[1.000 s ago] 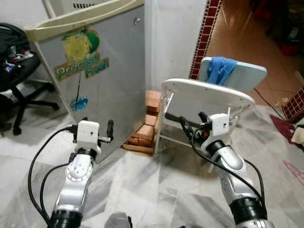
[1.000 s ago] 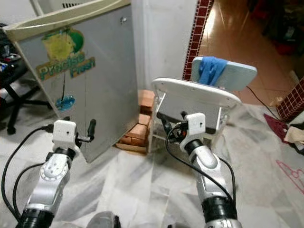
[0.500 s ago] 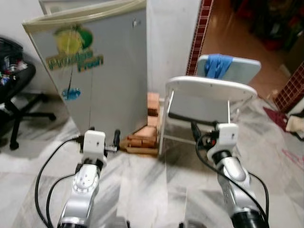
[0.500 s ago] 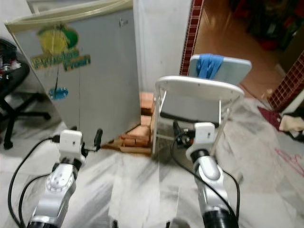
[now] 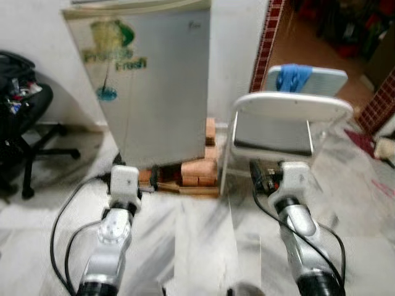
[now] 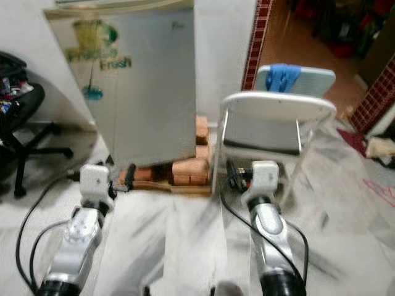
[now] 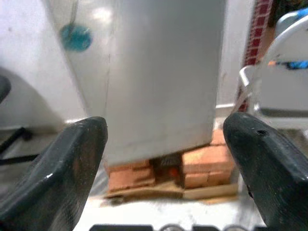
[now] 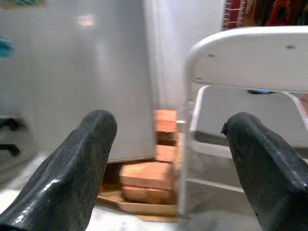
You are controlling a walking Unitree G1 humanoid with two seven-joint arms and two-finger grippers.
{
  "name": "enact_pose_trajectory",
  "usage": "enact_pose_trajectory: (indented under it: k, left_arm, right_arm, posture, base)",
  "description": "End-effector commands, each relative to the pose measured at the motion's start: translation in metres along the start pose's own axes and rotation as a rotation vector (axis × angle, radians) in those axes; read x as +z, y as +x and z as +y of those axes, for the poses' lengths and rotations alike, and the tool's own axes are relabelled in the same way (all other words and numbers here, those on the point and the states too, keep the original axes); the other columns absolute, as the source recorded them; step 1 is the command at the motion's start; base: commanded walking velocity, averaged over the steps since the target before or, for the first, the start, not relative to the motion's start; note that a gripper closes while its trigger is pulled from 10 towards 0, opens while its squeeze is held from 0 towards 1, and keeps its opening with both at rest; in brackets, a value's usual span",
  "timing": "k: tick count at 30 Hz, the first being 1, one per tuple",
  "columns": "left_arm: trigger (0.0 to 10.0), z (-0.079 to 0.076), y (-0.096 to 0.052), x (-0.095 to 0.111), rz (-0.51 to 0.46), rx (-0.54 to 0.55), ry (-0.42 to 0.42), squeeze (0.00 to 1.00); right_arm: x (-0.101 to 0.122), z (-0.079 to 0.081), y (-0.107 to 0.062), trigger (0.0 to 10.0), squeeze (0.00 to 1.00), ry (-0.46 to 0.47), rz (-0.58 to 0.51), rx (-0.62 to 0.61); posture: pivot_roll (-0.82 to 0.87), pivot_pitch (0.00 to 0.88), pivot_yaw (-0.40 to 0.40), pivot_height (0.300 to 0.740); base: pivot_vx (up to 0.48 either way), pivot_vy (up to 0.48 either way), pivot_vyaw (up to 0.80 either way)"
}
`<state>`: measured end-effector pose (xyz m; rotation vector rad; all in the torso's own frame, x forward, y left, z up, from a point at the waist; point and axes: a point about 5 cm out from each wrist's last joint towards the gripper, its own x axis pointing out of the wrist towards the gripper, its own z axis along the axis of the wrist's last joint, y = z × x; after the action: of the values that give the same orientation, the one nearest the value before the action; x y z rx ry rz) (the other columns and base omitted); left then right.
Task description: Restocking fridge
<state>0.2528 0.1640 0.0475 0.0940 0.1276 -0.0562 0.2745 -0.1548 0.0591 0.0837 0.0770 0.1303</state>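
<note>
The whole scene sits squarer than a second ago, so the camera has moved, not the things. The small silver fridge [image 5: 154, 80], door shut, stands at 12 o'clock on stacked bricks [image 5: 197, 163] against a white wall. A white folding chair [image 5: 287, 123] stands at 2 o'clock, a blue cloth [image 5: 293, 75] behind it, and a black office chair [image 5: 18, 123] at 9 o'clock. The floor is grey-veined marble [image 5: 197, 240]. The left gripper [image 7: 159, 159] and right gripper [image 8: 168, 154] are held low before the fridge, fingers spread wide, holding nothing.
</note>
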Motion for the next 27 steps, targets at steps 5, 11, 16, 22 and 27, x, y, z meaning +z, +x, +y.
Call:
enact_pose_trajectory:
  k: [5,11,16,22,27]
  left_arm:
    - [10.0,-0.003,0.008,0.013,-0.052,-0.017,0.003,0.00]
    - [10.0,-0.001,0.001,0.008,-0.043,-0.032,0.014,0.00]
    - [10.0,0.000,0.001,0.008,-0.041,-0.030,0.010,0.00]
    - [10.0,0.000,0.003,0.010,-0.045,-0.042,0.011,0.00]
    - [10.0,0.001,0.004,0.011,-0.049,-0.043,0.007,0.00]
  right_arm:
    - [0.003,-0.009,0.002,10.0,0.00,-0.036,-0.005,-0.013]
    - [0.002,-0.018,-0.002,10.0,0.00,-0.023,-0.001,-0.045]
    - [0.000,-0.021,-0.003,10.0,0.00,-0.023,0.004,-0.058]
    - [0.002,-0.021,0.000,10.0,0.00,-0.027,-0.004,-0.052]
    - [0.007,-0.021,0.004,10.0,0.00,-0.030,-0.024,-0.053]
  posture:
    - [-0.05,0.000,0.017,0.740]
    - [-0.06,0.000,0.024,0.740]
    - [-0.06,0.000,0.024,0.740]
    - [-0.06,0.000,0.027,0.740]
    - [-0.06,0.000,0.039,0.740]
  base:
    - [0.000,0.480,-0.51]
    - [0.000,0.480,0.00]
    - [0.000,0.480,-0.48]
    - [0.000,0.480,-0.80]
    - [0.000,0.480,-0.80]
